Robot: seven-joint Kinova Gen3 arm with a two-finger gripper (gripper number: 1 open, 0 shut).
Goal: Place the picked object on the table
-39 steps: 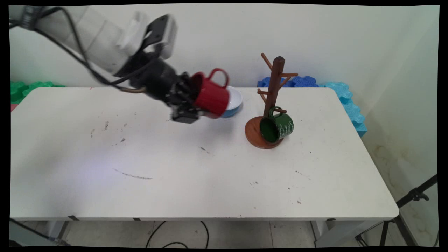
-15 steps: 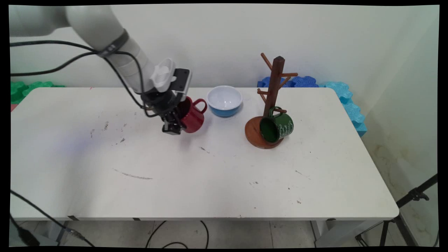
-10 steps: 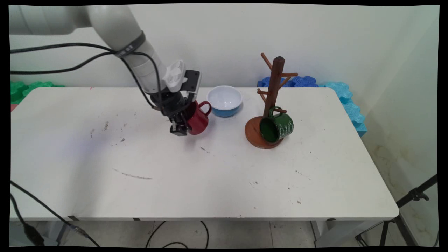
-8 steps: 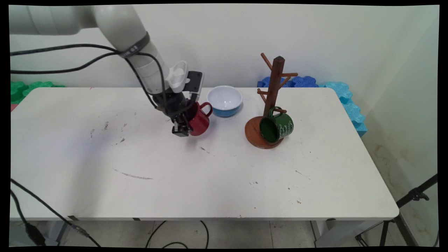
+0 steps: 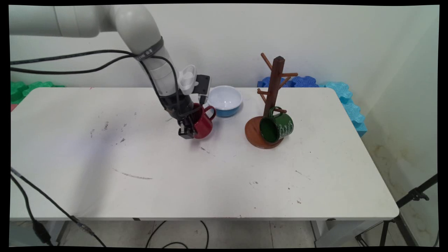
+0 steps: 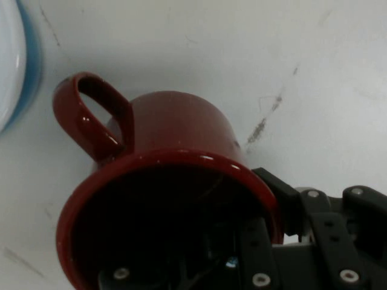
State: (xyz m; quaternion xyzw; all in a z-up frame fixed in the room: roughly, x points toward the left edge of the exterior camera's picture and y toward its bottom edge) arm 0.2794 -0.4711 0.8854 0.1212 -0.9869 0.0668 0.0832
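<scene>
A red mug point(image 5: 203, 124) stands at the table's middle back, nearly upright and tipped a little, its handle pointing toward a blue bowl point(image 5: 224, 100). My gripper point(image 5: 189, 130) is shut on the red mug's rim, one finger inside and one outside. In the hand view the red mug point(image 6: 175, 139) fills the middle with its dark mouth toward the camera. My gripper point(image 6: 266, 232) pinches the rim at the lower right. The blue bowl point(image 6: 15, 66) shows at the left edge there. The mug's base is at or just above the table; contact cannot be made out.
A wooden mug tree point(image 5: 271, 101) stands right of the bowl, with a green mug point(image 5: 277, 126) hanging from a low peg. Blue foam blocks point(image 5: 336, 91) lie behind the table's far right corner, green ones point(image 5: 24, 89) at the far left.
The arm has brought the red mug down from the air, turned it from lying sideways to nearly upright, and shifted it slightly left.
</scene>
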